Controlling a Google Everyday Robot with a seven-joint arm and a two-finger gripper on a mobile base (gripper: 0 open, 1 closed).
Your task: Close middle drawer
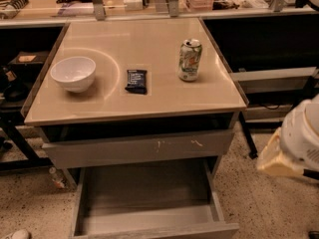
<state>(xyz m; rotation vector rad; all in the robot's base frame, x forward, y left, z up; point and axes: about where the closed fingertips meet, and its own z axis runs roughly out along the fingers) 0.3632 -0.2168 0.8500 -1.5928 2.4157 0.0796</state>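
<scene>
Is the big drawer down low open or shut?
Open. The middle drawer sticks far out from the cabinet, so you can see its grey inside. The gripper is off to the right, not touching it.

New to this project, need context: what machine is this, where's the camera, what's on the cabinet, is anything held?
It is a mobile robot with one arm that ends in a two-finger gripper. There is one camera. Its mounting is not on record, but it looks down on a cabinet from the front. Part of the arm, white and cream, shows at the right edge. The gripper is in view, but nothing can be seen held. On the cabinet top stand a white bowl, a dark packet and a drink can. Below them is a scratched drawer front. Under it the middle drawer is pulled wide open and is the one to close.
</scene>
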